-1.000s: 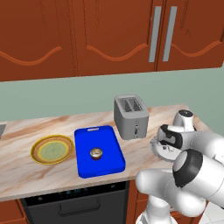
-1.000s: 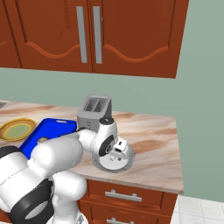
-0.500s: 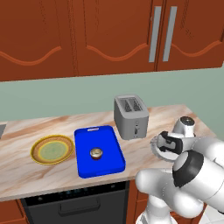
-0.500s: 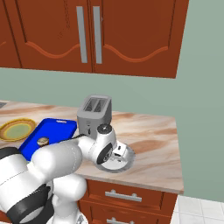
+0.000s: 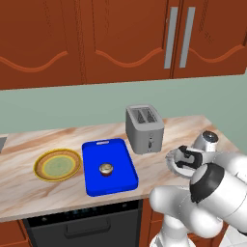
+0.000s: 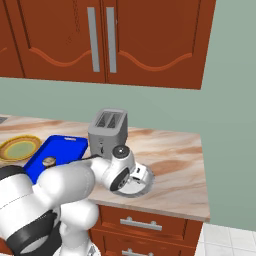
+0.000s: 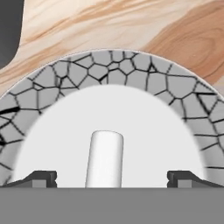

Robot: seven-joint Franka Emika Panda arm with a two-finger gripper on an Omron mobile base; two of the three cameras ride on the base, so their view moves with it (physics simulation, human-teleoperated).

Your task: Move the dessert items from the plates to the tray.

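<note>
A brown cupcake sits on the blue tray, also visible as cupcake on the tray. The yellow-rimmed plate lies left of the tray with nothing on it. In the hand view a white oblong piece lies on the white centre of the grey ridged plate. My gripper hangs close over that plate, open, its fingertips on either side of the piece without touching it. The hand hides most of the grey plate.
A silver toaster stands behind the grey plate, just right of the tray. The counter's right edge lies close beyond the plate. Wooden cabinets hang above.
The hand has dropped lower onto the grey plate over the last second. Jaws stayed wide. Cupcake, tray and plates have not moved.
</note>
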